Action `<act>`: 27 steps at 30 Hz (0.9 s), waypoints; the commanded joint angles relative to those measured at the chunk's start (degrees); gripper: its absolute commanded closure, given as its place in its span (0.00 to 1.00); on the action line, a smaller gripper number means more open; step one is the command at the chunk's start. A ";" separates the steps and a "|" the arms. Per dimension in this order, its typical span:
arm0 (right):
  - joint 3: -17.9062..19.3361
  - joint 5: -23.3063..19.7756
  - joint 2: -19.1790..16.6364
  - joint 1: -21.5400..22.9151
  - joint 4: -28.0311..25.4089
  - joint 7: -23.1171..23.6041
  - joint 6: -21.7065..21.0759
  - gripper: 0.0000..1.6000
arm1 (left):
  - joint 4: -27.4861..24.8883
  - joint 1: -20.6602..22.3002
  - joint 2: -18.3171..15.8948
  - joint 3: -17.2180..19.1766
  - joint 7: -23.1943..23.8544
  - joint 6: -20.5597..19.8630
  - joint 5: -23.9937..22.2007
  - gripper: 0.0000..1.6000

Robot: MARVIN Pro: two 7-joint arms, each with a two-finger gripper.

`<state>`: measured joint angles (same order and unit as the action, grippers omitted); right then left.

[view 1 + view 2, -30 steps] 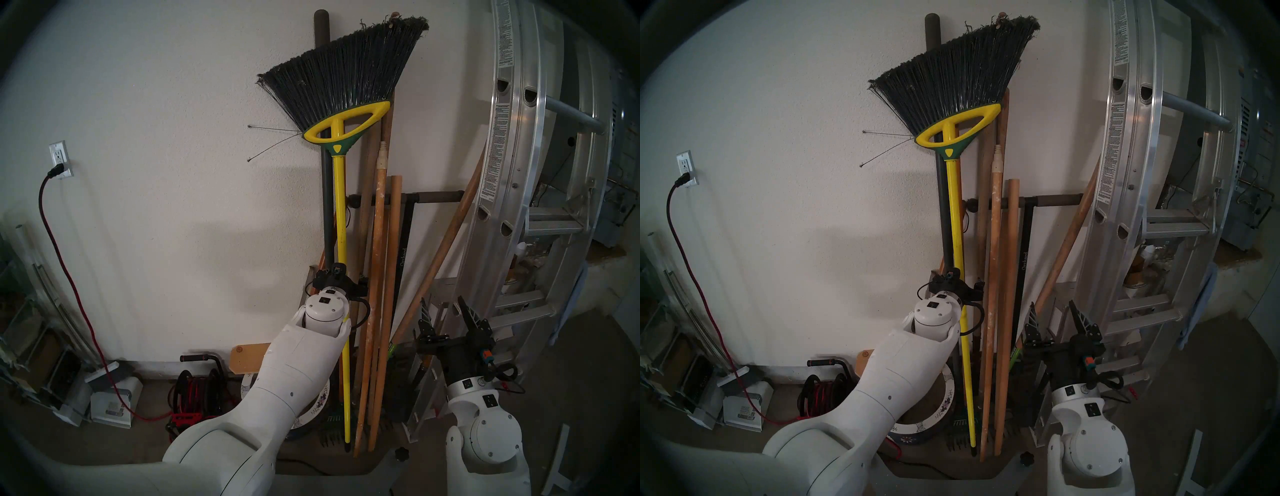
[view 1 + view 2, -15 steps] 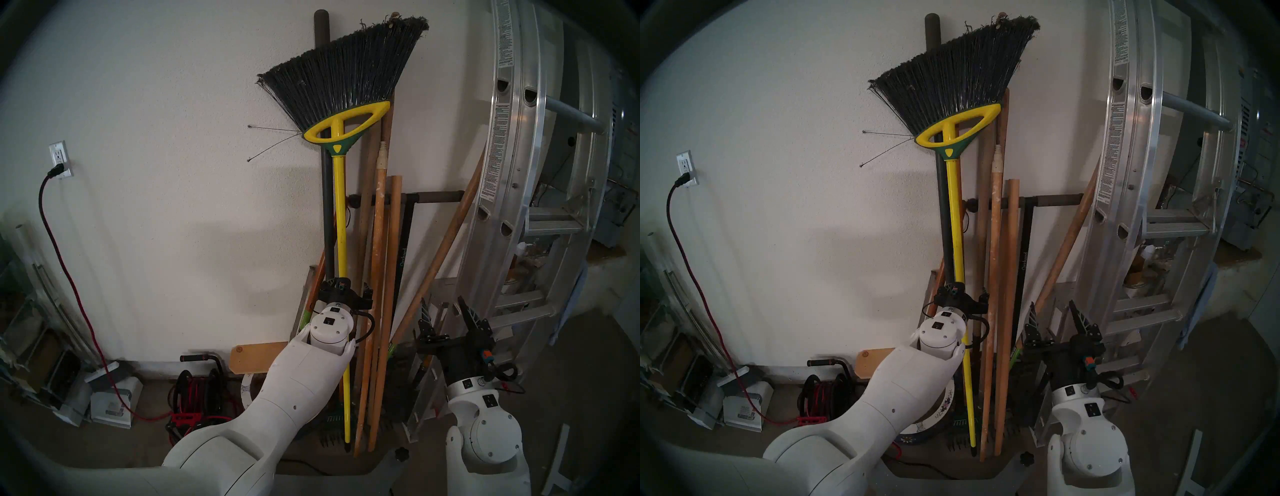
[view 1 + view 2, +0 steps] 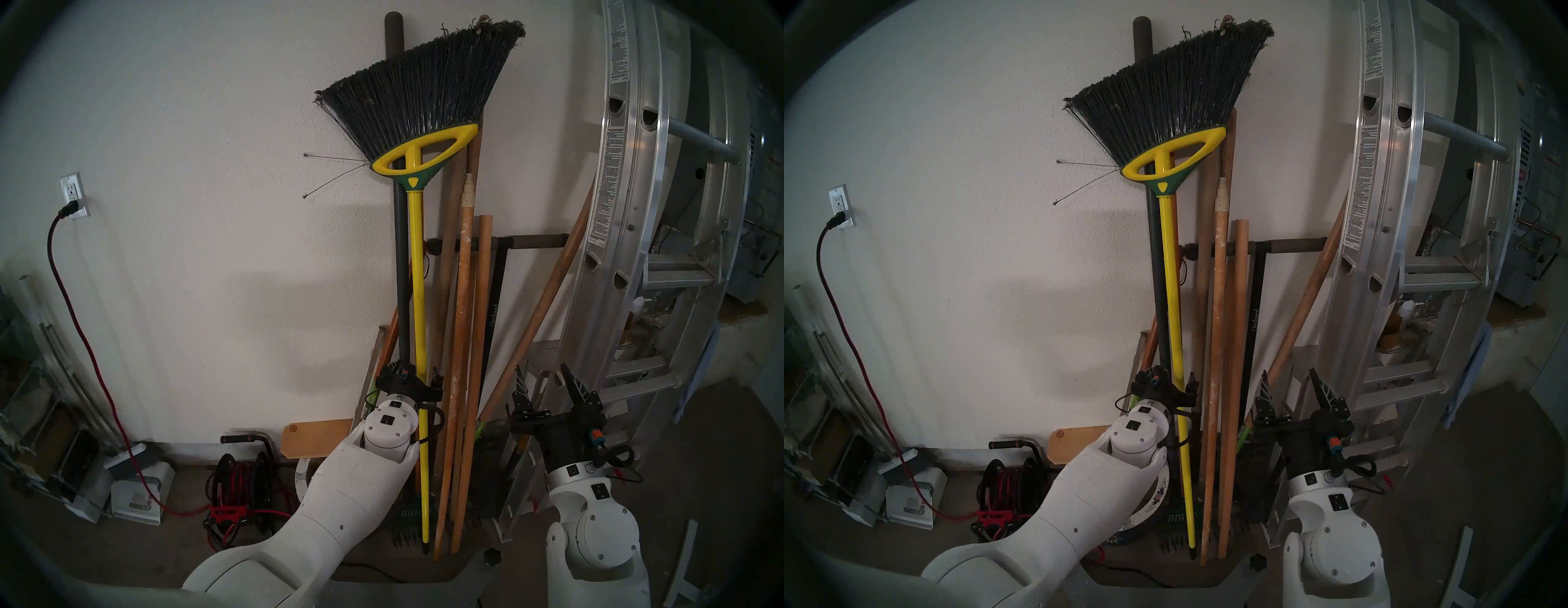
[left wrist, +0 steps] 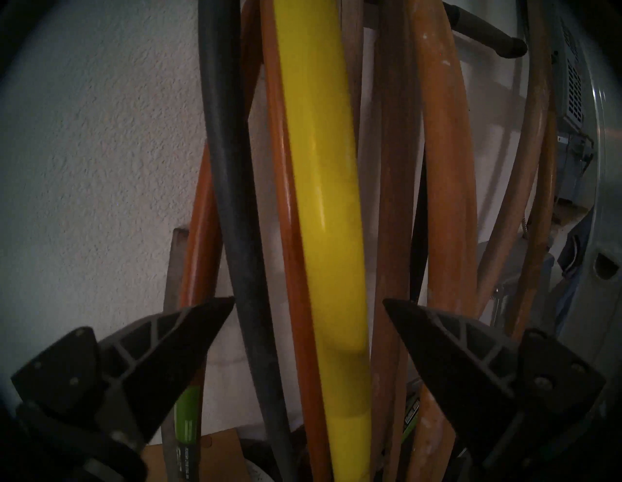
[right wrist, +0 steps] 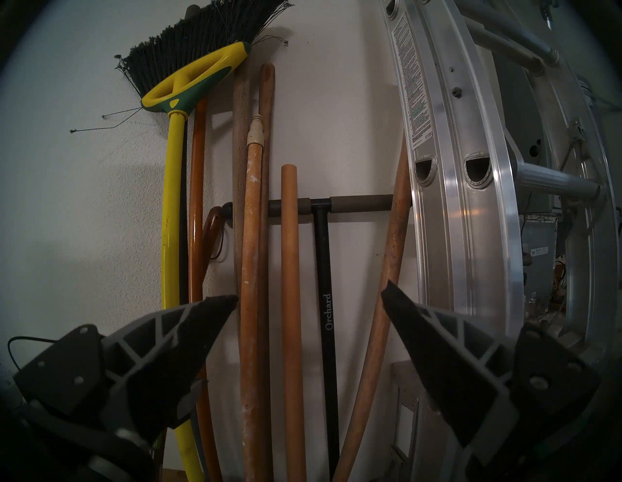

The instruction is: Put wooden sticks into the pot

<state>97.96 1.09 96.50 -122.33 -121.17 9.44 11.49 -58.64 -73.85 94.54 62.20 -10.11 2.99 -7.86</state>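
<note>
The left hand (image 4: 308, 304) is standing wide open and is holding nothing; its fingers (image 4: 188, 333) are bracketing the yellow broom handle (image 4: 323, 202) and a dark grey pole (image 4: 235, 202), and I cannot tell if they are touching them. The right hand (image 5: 309, 296) is also spread wide and empty, apart from the poles.

The wooden sticks (image 3: 464, 339) are leaning upright against the wall, just right of the broom handle, their lower ends resting on the floor beside the pot (image 3: 1159, 492). The left arm is hiding most of the pot; only a part of its white flowered rim is showing.

The right wrist view is showing the cream threaded tip (image 5: 255, 129) and the flat top of the shorter stick (image 5: 289, 168) clearly; the left wrist view is cutting these off.
</note>
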 commanded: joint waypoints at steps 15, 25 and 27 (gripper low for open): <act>-0.07 0.00 -0.03 -0.03 -0.09 0.07 -0.07 0.00 | 0.03 -5.47 -2.80 -1.24 0.67 3.36 0.00 0.00; -0.07 0.00 -0.02 -0.03 -0.09 0.07 -0.07 0.00 | 4.54 -5.96 -2.27 0.95 7.69 10.81 -6.39 1.00; -0.07 -0.01 -0.03 -0.03 -0.09 0.07 -0.07 0.00 | 5.29 -6.02 -2.55 0.90 8.54 12.55 -6.38 1.00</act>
<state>97.96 1.09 96.49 -122.33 -121.17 9.44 11.49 -55.57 -79.68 91.55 61.93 -5.60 10.13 -11.11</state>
